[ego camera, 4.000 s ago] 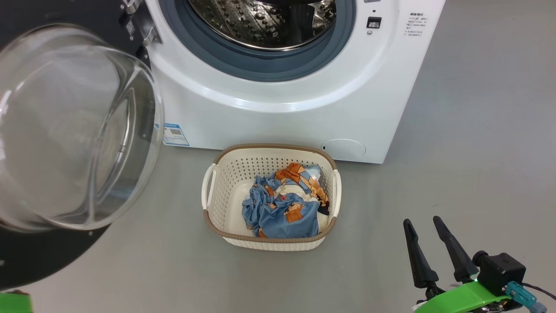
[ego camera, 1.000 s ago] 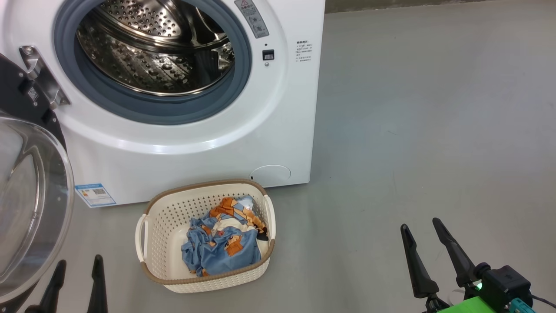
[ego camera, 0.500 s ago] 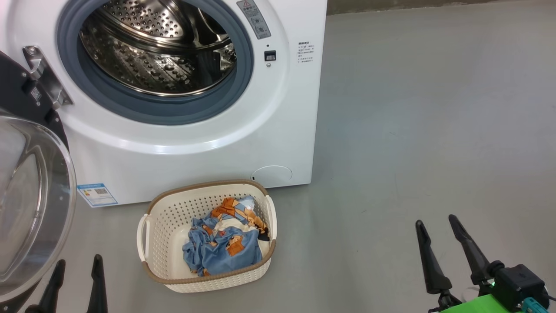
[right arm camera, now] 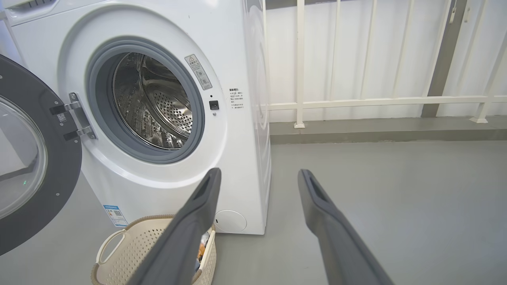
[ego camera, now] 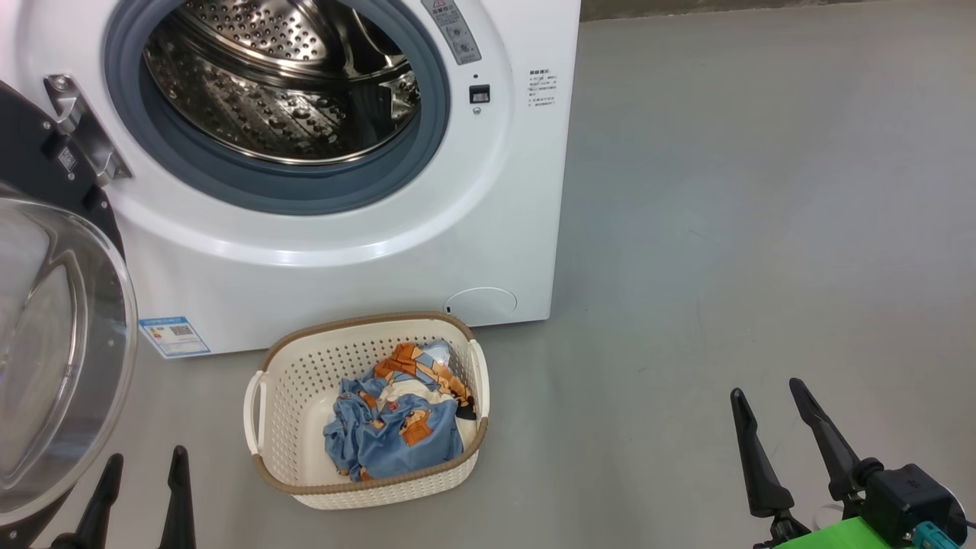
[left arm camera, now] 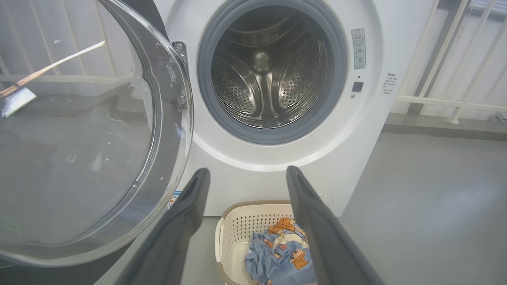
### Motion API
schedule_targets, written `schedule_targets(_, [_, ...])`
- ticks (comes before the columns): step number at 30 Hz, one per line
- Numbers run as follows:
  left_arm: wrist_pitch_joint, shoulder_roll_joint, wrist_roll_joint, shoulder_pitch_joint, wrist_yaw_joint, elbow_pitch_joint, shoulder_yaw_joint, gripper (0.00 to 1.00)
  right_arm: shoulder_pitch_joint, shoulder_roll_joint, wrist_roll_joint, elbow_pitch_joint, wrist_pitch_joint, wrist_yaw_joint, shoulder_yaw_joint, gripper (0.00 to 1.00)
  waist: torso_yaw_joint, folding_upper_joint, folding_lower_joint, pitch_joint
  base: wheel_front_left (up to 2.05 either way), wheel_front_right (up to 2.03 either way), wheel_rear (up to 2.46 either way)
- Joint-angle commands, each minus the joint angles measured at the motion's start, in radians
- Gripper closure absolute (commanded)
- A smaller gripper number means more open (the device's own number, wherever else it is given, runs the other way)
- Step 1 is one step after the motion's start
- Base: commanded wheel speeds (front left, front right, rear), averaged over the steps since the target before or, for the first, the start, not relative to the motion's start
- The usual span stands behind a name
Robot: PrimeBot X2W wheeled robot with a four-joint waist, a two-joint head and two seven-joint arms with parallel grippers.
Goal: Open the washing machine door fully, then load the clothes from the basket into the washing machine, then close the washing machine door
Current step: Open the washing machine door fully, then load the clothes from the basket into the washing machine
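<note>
Half the door (ego camera: 65,351) off-frame, L side

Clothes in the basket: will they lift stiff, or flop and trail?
Probably floppy: the clothes lie crumpled in soft folds, so they would likely drape and trail. They look like thin fabric, so likely light. They seem tangled together, so one pinch may lift several.

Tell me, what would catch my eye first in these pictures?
The washing machine, upper left, its steel drum gaping, and the washing machine door swung wide at far left with its bulging glass. Before it on the grey floor stands the basket holding crumpled blue clothes.
</note>
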Motion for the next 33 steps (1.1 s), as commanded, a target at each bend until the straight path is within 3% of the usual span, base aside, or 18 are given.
schedule_targets(1, [-0.006, 0.023, 0.001, -0.022, 0.002, -0.022, 0.031, 0.0, -0.028, -0.005, -0.01, -0.02, -0.012, 0.002, 0.019, 0.0, 0.001, 0.0, -0.0001, 0.0, 0.0, 0.0, 0.0])
schedule_targets(25, [-0.006, 0.027, 0.006, -0.042, 0.002, -0.004, 0.04, 0.0, -0.029, -0.005, 0.006, -0.013, -0.012, 0.002, 0.011, 0.0, 0.01, 0.0, -0.0001, 0.008, 0.01, -0.01, 0.0])
schedule_targets(33, [-0.006, 0.019, 0.012, -0.047, 0.002, 0.007, 0.044, 0.0, -0.03, -0.005, 0.01, -0.005, -0.012, 0.002, 0.019, 0.0, 0.013, 0.0, -0.0001, 0.0, 0.8, -0.8, 0.0])
